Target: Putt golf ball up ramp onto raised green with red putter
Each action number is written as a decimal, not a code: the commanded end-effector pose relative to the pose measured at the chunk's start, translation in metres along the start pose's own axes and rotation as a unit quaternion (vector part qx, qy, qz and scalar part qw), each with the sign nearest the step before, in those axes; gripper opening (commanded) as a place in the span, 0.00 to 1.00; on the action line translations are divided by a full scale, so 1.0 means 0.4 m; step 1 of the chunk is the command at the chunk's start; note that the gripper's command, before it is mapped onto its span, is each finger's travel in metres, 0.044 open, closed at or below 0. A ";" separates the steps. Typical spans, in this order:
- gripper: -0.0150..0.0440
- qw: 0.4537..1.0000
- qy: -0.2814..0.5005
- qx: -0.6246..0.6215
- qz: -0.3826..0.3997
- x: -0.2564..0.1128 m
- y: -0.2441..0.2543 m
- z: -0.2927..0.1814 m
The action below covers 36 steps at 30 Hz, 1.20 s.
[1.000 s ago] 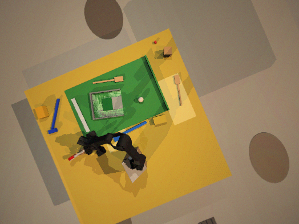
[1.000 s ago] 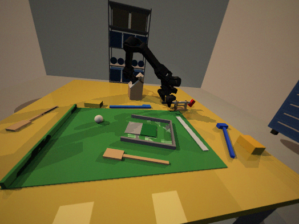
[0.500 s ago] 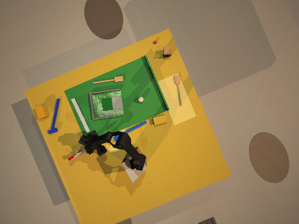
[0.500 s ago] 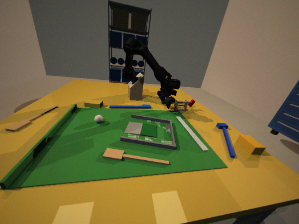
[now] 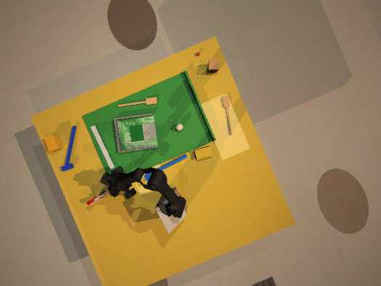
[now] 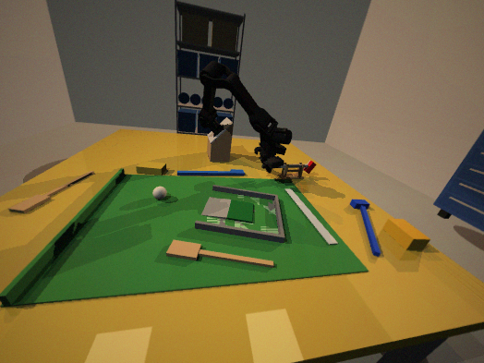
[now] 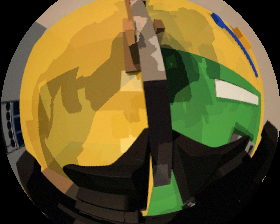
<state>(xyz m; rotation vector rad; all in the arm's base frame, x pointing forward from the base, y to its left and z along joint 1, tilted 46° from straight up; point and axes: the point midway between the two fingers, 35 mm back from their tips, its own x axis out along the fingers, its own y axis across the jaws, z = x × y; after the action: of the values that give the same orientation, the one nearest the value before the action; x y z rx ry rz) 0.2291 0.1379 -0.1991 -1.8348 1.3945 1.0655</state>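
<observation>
The red putter has a red head (image 5: 91, 201) (image 6: 309, 166), a pale shaft (image 7: 150, 50) and a black grip (image 7: 157, 105). It lies level across a small stand (image 6: 292, 173) (image 7: 131, 47). My gripper (image 5: 118, 188) (image 6: 273, 163) (image 7: 155, 131) is shut on the black grip, with a finger on each side; the head is out of the wrist view. The white golf ball (image 5: 179, 127) (image 6: 160, 193) rests on the green mat (image 5: 167, 93) (image 6: 125, 261). The grey ramp (image 5: 149, 131) (image 6: 217, 207) faces the ball and leads to the raised green (image 5: 137, 132) (image 6: 242, 211).
A grey border (image 5: 117, 137) (image 6: 283, 220) surrounds the raised green on three sides. A white strip (image 5: 102, 146) (image 6: 311, 216) (image 7: 236, 92) lies beyond it. A blue club (image 5: 174, 162) (image 6: 210, 173) lies beside the mat. A blue mallet (image 5: 70, 145) (image 6: 369, 229) and orange block (image 5: 53, 143) (image 6: 406, 234) lie past the strip.
</observation>
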 end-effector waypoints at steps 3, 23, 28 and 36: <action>0.25 1.000 0.000 0.001 -0.001 -0.001 -0.001 0.000; 0.25 1.000 0.001 -0.002 -0.003 -0.223 -0.003 0.063; 0.25 0.999 -0.002 0.051 -0.009 -0.256 -0.036 0.009; 0.25 0.989 -0.004 0.149 -0.018 -0.310 -0.084 -0.101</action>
<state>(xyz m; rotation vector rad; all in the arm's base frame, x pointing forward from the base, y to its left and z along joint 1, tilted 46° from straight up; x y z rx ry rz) 0.2455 0.1824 -0.0899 -1.6874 1.4211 0.8680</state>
